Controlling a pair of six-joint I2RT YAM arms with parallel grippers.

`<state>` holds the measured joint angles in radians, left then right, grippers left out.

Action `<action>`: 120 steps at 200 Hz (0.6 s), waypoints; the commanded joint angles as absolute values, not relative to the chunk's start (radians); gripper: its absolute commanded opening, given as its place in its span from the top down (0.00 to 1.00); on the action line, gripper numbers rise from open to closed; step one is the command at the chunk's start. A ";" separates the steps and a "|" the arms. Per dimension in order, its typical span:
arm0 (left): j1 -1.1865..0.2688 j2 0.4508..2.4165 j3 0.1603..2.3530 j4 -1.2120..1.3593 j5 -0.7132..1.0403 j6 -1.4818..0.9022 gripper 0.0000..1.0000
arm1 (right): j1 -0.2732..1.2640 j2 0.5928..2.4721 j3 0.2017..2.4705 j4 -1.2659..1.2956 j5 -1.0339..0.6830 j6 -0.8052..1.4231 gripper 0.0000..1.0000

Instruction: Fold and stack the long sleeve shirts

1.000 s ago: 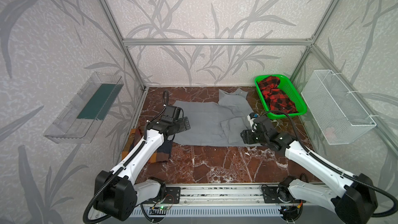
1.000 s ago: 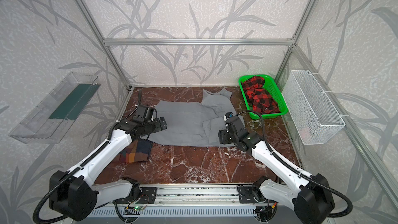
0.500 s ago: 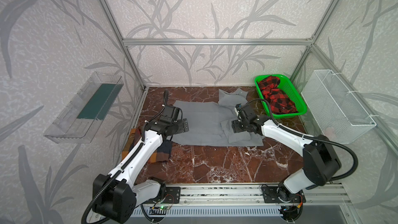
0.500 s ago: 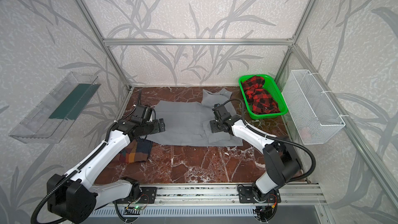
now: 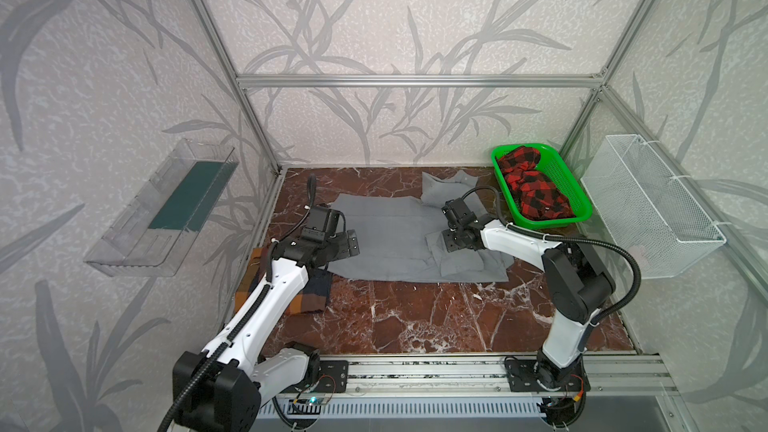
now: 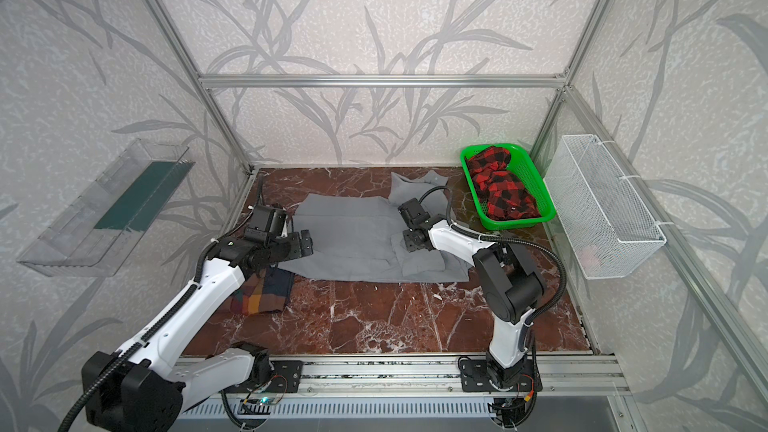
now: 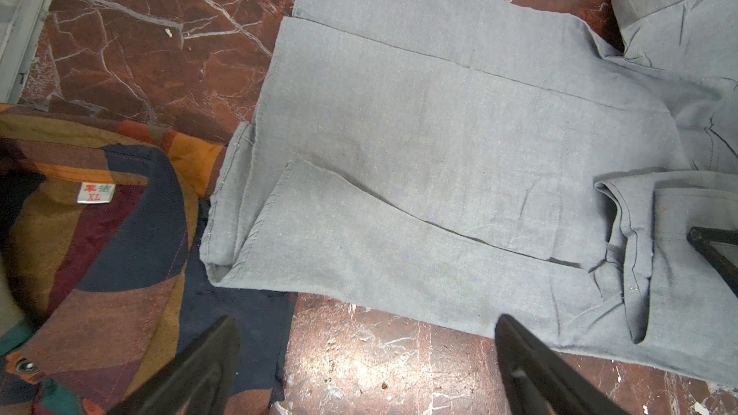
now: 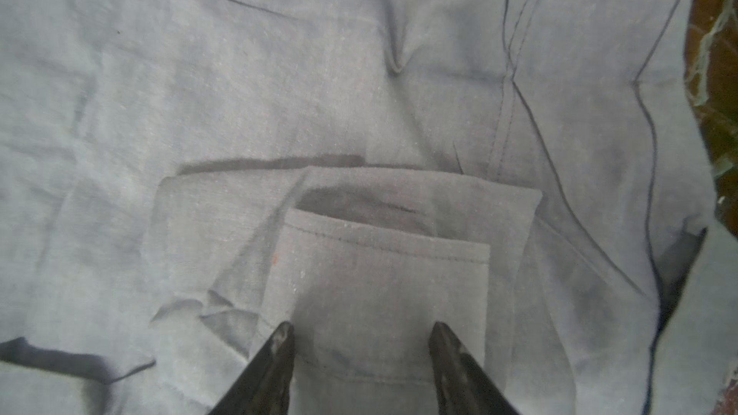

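Observation:
The large grey shirt [image 5: 386, 238] [image 6: 349, 238] lies spread flat on the marble floor, with a sleeve folded in over its right part. My right gripper [image 5: 449, 240] [image 6: 409, 241] is low over that sleeve. In the right wrist view its jaws [image 8: 361, 327] stand partly apart astride the stitched cuff [image 8: 379, 273], tips down at the cloth. The orange, brown and navy check shirt [image 5: 309, 297] [image 7: 100, 253] lies folded at the left, half under my left arm. My left gripper [image 5: 352, 242] [image 7: 367, 321] hangs wide open above the grey shirt's left edge and holds nothing.
A green basket [image 5: 544, 222] at the back right holds a red and black check cloth [image 5: 532, 189]. A white wire basket [image 5: 648, 209] hangs on the right wall and a clear tray [image 5: 166, 209] on the left wall. Bare marble floor [image 5: 415, 317] lies in front of the shirts.
My right gripper has moved left and back from the shirt's right edge to the folded sleeve, and its jaws have narrowed. The left gripper has barely moved.

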<state>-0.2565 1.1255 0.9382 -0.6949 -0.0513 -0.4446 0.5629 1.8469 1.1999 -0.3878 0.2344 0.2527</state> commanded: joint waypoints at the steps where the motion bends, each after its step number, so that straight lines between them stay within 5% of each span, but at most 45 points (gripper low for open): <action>1: -0.250 1.103 0.925 -0.696 -0.048 -0.434 0.01 | 0.558 1.884 1.220 -0.387 0.251 0.242 0.51; 80: -0.241 1.104 0.918 -0.686 -0.022 -0.433 0.01 | 0.543 1.799 1.190 -0.370 0.239 0.249 0.93; 120: -0.239 1.099 0.914 -0.678 -0.006 -0.431 0.01 | 0.543 1.658 1.184 -0.363 0.224 0.211 1.00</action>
<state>-0.2462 1.1213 0.9264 -0.6830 -0.0223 -0.4446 0.5468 1.7748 1.1870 -0.3729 0.2268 0.2371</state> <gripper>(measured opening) 0.992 0.054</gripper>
